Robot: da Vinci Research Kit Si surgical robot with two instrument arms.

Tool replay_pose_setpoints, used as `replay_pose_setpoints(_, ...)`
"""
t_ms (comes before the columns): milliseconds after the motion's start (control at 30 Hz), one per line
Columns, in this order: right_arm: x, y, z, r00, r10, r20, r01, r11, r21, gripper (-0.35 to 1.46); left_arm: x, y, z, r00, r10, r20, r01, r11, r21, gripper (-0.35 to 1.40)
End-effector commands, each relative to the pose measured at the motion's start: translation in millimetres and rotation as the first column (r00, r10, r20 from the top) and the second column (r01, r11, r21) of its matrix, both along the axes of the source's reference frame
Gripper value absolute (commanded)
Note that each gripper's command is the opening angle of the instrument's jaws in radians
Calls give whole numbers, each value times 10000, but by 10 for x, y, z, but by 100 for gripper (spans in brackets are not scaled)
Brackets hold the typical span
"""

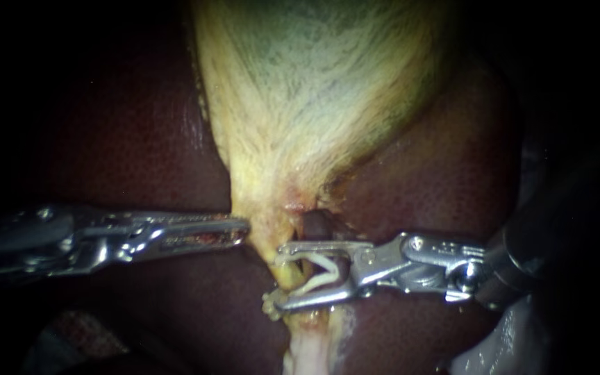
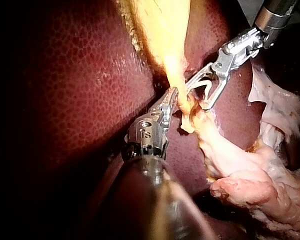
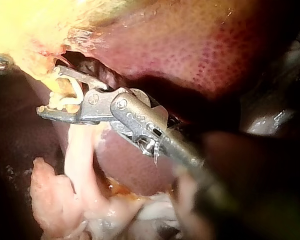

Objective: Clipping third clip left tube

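The tube (image 1: 305, 340) runs down from the narrow neck of the gallbladder (image 1: 314, 90), lying over the dark liver (image 1: 126, 139). In the endoscope view its long axis goes top to bottom. I cannot tell from that view whether it is the left one, as only this one strand shows clearly.

My right instrument (image 1: 277, 274) comes in from the right and meets the tube almost squarely. Its claw stands wide and carries a white clip (image 1: 317, 272) seated against both halves, the clip itself not yet closed. Both tips still lie in front of the tube, just below the neck, so this arm is the one in place to do the work.

My left instrument (image 1: 243, 229) reaches in from the other side, a little higher. Its claw is pressed together and, as far as I can judge from the left wrist view, pinches the edge of the gallbladder at its neck.

I judge the next move to be working the upper half of the open claw behind the tube, before any squeeze.
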State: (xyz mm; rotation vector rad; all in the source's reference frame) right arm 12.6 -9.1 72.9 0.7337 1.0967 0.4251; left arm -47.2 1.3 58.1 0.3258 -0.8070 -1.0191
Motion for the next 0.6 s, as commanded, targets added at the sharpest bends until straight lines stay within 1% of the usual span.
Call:
replay_pose_setpoints(33,-2,1,2,10000,-21,26,21,10000,-17,55,0,0,0,10000,7,-12,-7,10000,0,-35)
replay_pose_setpoints(167,-3,2,7,9995,-112,307,115,9999,-107,54,0,-1,-2,10000,6,-13,-6,10000,1,-35)
replay_pose_setpoints(367,6,-5,7,9995,-109,313,114,9998,-138,54,-2,-2,-7,10000,-41,24,41,10000,-18,-35)
replay_pose_setpoints(567,24,-22,5,9994,-152,301,159,9996,-218,54,-5,-1,-7,10000,-73,-3,73,10000,-30,-35)
replay_pose_setpoints(600,27,-26,4,9993,-271,246,275,9994,-185,54,-6,-1,-7,10000,-75,-4,75,10000,-30,-35)
